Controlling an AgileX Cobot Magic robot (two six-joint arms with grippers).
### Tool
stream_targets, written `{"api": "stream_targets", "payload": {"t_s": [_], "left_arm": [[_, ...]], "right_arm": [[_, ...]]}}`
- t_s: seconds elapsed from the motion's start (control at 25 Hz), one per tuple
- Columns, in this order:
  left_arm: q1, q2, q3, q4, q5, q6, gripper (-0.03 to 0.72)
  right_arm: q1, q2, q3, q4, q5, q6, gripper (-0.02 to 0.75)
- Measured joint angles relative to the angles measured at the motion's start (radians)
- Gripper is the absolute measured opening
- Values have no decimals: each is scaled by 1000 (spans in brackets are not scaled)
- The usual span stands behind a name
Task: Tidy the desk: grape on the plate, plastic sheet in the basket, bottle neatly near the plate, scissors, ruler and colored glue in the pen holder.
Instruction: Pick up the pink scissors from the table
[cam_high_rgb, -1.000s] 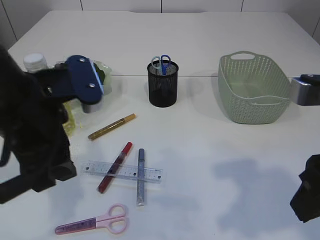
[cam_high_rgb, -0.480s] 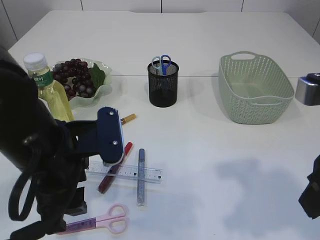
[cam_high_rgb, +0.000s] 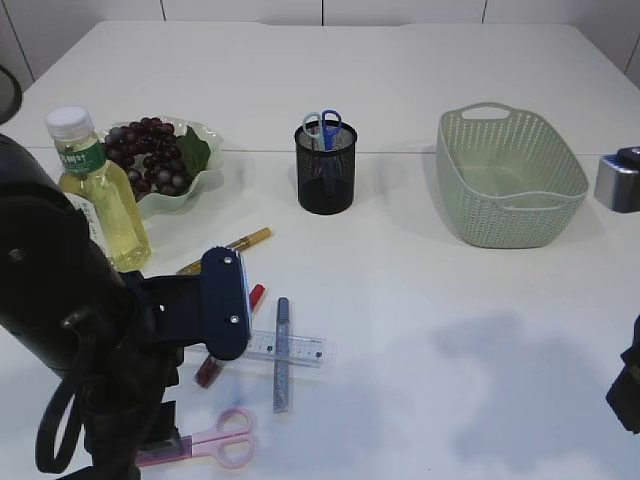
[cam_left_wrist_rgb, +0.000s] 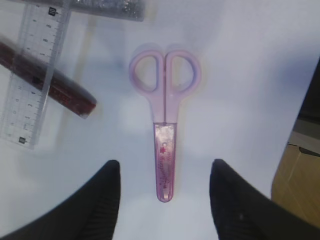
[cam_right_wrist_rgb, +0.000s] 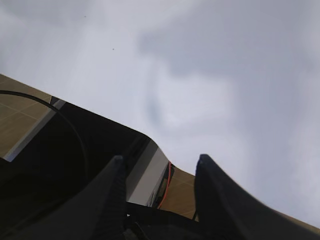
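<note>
Pink scissors (cam_left_wrist_rgb: 165, 100) lie flat on the white table, handles away from me. Their sheathed blades point in between the fingers of my left gripper (cam_left_wrist_rgb: 165, 164), which hovers open above them with nothing held. In the exterior view the scissors (cam_high_rgb: 215, 440) lie at the front left under the left arm. A clear ruler (cam_high_rgb: 290, 348) lies over a red glue stick (cam_high_rgb: 255, 293) and a grey glitter one (cam_high_rgb: 282, 352); a gold one (cam_high_rgb: 235, 247) lies apart. Grapes (cam_high_rgb: 150, 150) sit on the plate (cam_high_rgb: 205, 135) beside the bottle (cam_high_rgb: 100, 195). My right gripper (cam_right_wrist_rgb: 160, 158) is open and empty. No plastic sheet shows.
A black mesh pen holder (cam_high_rgb: 325, 180) with blue scissors (cam_high_rgb: 323, 125) in it stands mid-table. The green basket (cam_high_rgb: 510, 175) is at the right. The right wrist view looks past the table's edge (cam_right_wrist_rgb: 150, 137) to the floor.
The left arm came down at the front of the table, stopping over the pink scissors. Bottle and grapes are now uncovered.
</note>
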Motion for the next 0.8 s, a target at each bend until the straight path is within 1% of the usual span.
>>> {"api": "stream_targets", "payload": {"t_s": [0.36, 0.8], "left_arm": [[0, 111, 0, -8, -31, 13, 415], [0, 115, 0, 2, -79, 15, 415]], "right_arm": [[0, 0, 0, -1, 0, -2, 365], [0, 0, 0, -1, 0, -2, 365]]}}
